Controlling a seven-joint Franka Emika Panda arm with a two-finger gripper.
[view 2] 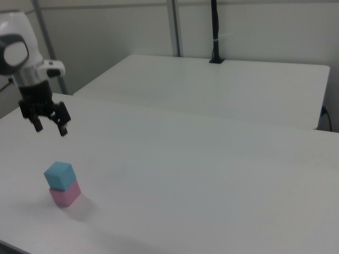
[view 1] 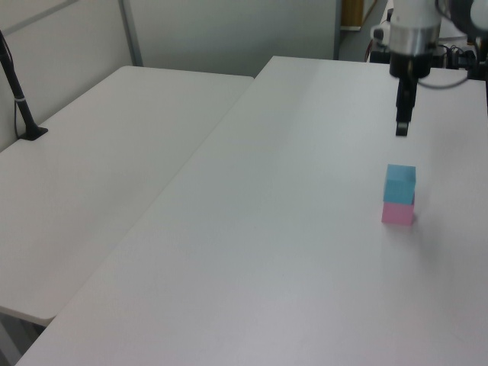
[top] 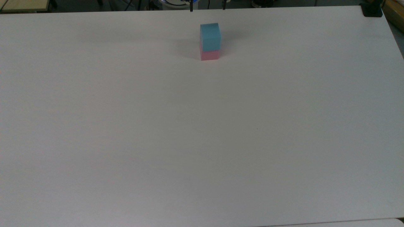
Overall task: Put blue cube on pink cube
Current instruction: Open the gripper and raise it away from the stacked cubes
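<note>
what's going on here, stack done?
Looks done. The blue cube sits on the pink cube, roughly squared up, on the white table. The gripper hangs open above the stack, holding nothing and touching neither cube.

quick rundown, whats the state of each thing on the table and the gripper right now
blue cube: sitting on top of the pink cube, upright, roughly lined up with it, nothing gripping it
pink cube: flat on the table, carrying the blue cube
gripper: open, empty, raised in the air above the stack, touching neither cube
table: white, holds the two-cube stack near the far edge in the top view
</note>
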